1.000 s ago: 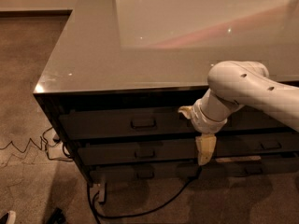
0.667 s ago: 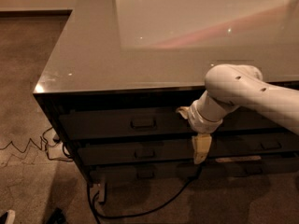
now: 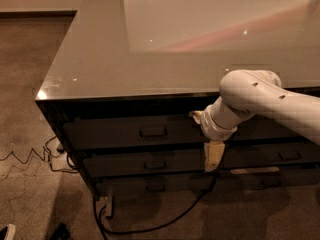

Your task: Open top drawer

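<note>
The top drawer (image 3: 115,133) is the uppermost dark grey front in the left column of a low cabinet. Its small rectangular metal pull (image 3: 153,132) sits at the centre, and the front lies flush with the cabinet. My gripper (image 3: 210,150) hangs from the white arm (image 3: 265,96), which reaches in from the right. It points down in front of the drawer fronts, right of the pull and a little below it, level with the gap between the top and middle rows. It holds nothing that I can see.
Two shallower drawers (image 3: 150,164) lie below the top one, and more fronts (image 3: 287,155) stand to the right behind the arm. The glossy cabinet top (image 3: 165,39) overhangs them. Cables (image 3: 30,156) and a power strip (image 3: 108,205) lie on the carpet at the lower left.
The arm and gripper have shifted slightly to the left along the drawer fronts, toward the pull. The drawers have not moved.
</note>
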Controlling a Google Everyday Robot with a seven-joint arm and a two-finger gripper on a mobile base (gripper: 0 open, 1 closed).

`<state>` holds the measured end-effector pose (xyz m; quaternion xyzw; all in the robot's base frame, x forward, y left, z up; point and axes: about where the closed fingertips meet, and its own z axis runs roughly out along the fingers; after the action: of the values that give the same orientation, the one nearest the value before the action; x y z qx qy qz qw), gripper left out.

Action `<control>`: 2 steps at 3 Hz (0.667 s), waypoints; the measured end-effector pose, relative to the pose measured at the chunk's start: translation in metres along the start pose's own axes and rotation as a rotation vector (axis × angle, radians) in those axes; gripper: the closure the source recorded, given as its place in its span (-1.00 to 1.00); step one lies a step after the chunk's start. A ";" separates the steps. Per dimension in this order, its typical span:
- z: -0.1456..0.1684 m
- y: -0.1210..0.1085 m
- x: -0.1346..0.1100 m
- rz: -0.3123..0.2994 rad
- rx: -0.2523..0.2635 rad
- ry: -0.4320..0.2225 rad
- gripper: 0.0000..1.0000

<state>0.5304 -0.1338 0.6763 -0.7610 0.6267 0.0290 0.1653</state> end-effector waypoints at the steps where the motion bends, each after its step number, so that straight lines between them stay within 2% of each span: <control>1: 0.000 0.000 0.000 0.000 0.000 0.000 -1.00; 2: 0.002 -0.014 -0.002 0.027 0.017 -0.047 -1.00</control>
<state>0.5440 -0.1295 0.6777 -0.7502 0.6329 0.0439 0.1862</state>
